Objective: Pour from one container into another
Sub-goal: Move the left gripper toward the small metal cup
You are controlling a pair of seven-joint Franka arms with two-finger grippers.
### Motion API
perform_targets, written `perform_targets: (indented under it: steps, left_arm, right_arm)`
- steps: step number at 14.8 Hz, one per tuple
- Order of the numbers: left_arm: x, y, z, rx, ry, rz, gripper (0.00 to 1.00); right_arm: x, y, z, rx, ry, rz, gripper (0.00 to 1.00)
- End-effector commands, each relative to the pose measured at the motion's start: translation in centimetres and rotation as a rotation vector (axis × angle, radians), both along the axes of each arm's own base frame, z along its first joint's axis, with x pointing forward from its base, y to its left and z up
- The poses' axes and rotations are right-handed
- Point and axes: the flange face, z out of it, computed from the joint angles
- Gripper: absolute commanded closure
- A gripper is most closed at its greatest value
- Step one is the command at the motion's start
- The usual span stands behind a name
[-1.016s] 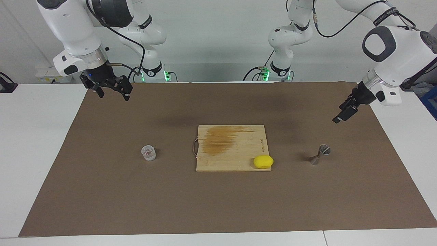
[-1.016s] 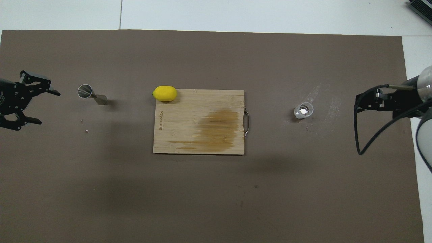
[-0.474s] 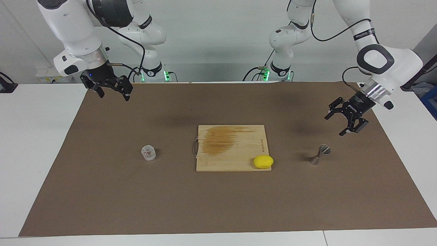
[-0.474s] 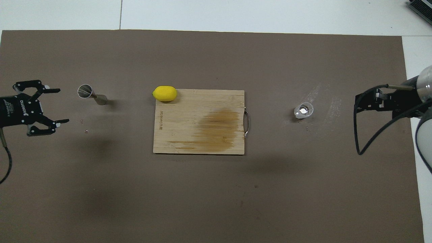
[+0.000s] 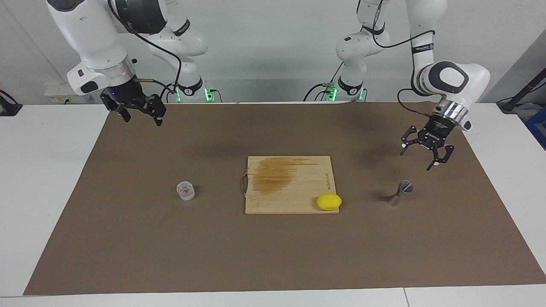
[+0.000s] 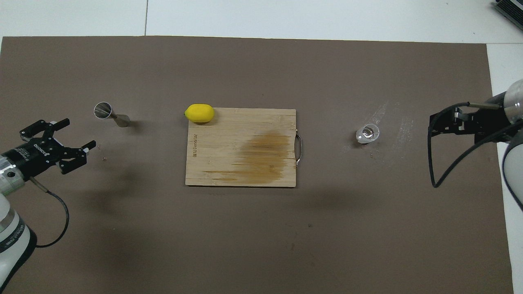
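Observation:
The clear ribbed cup [image 5: 186, 190] with a pinkish tint inside stands on the brown mat toward the right arm's end; it also shows in the overhead view [image 6: 367, 133]. The grey metal jigger [image 5: 399, 192] sits on the mat toward the left arm's end, its open mouth visible in the overhead view [image 6: 110, 114]; I cannot tell whether it stands or lies. My left gripper [image 5: 416, 156] is open and empty in the air over the mat close to the jigger, apart from it [image 6: 78, 132]. My right gripper [image 5: 143, 120] is open, raised over the mat's edge, waiting [image 6: 434, 125].
A wooden cutting board [image 5: 290, 183] with a dark stain lies mid-mat [image 6: 241, 163]. A yellow lemon [image 5: 329, 201] rests on its corner toward the jigger [image 6: 199, 113]. Small specks lie on the mat [image 6: 261, 228] near the cup and the jigger.
My left gripper has come in and down over the mat toward the jigger, turning its open fingers downward. The right arm, cup, jigger and lemon have not moved.

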Motion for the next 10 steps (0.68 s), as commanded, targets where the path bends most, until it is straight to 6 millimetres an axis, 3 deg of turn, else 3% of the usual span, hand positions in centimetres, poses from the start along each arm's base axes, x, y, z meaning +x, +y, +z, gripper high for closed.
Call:
perform_targets:
  steps: [1,6,10]
  left_arm:
    - [-0.1,-2.2,-0.9,-0.042,0.018,0.088,0.0]
    - [0.3,-2.5,-4.1,-0.074,-0.012,0.12,0.0]
    - [2.3,-1.9,-4.3,-0.069,-0.032,0.114,0.0]
  right_arm:
    - [-0.6,-0.2,0.1,0.015,-0.011,0.017,0.0]
    - [-0.6,-0.3,0.1,0.015,-0.008,0.016,0.0]
    - [-0.8,-0.1,0.1,0.015,0.0,0.019,0.0]
